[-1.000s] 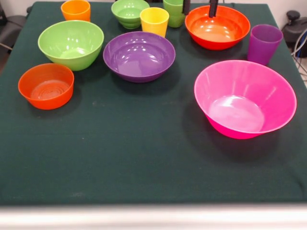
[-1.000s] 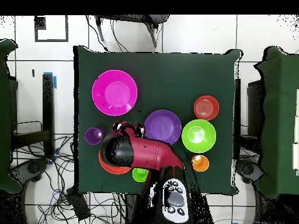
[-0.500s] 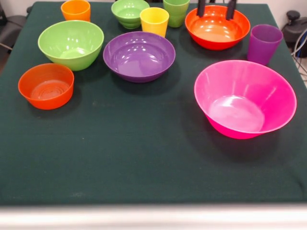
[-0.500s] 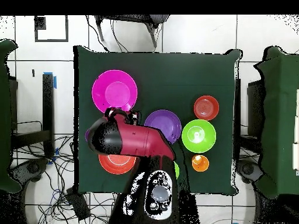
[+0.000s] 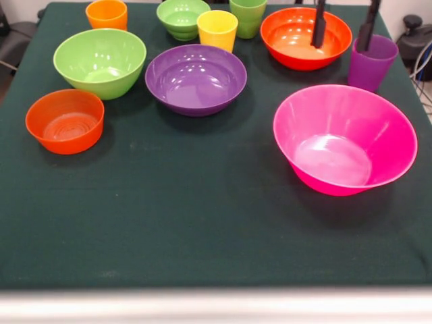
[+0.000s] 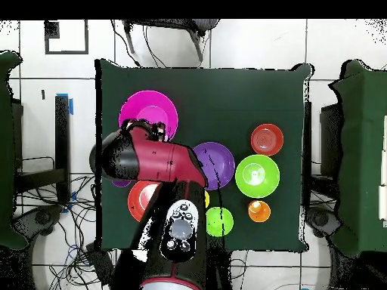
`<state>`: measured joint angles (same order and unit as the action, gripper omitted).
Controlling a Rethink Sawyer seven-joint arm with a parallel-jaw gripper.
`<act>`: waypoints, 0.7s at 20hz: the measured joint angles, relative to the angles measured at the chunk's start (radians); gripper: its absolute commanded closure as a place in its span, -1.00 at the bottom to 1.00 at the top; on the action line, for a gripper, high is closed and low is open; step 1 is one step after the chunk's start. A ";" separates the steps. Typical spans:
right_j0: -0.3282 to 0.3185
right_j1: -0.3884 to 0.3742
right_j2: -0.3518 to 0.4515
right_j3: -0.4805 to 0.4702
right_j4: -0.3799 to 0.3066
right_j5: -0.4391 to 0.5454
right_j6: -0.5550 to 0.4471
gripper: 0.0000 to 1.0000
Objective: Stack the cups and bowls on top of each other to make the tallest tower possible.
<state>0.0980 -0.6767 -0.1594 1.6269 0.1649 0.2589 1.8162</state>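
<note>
My gripper [image 5: 341,44] hangs open at the back right. One finger [image 5: 318,30] shows over the back orange-red bowl [image 5: 297,47]. The other finger [image 5: 368,30] shows against the purple cup's [image 5: 372,67] rim. All the bowls and cups stand apart, with no tower. The large pink bowl [image 5: 337,158] sits in front of them, and my arm partly covers it in the overhead view [image 6: 147,106]. Along the back stand the purple bowl [image 5: 196,81], light green bowl [image 5: 100,61], second orange-red bowl [image 5: 65,121], small ribbed green bowl [image 5: 181,15], yellow cup [image 5: 217,30], orange cup [image 5: 106,15] and light green cup [image 5: 247,19].
A dark green cloth [image 5: 202,223] covers the table, with its front edge [image 5: 216,300] near the camera. In the overhead view the arm [image 6: 162,162] lies over the back orange-red bowl and the purple cup. Cables lie on the floor around the table.
The gripper has moved right in the front view. It went from above the back orange-red bowl to between that bowl and the purple cup. It stayed open.
</note>
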 measured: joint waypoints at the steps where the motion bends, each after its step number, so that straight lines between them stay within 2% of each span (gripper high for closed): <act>1: 0.008 0.014 -0.006 -0.023 0.008 0.011 0.009 -1.00; 8: 0.029 0.096 -0.023 -0.131 0.039 0.055 0.025 -1.00; 14: 0.048 0.155 -0.031 -0.181 0.069 0.055 0.026 -1.00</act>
<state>0.1464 -0.5221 -0.1907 1.4458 0.2339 0.3138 1.8418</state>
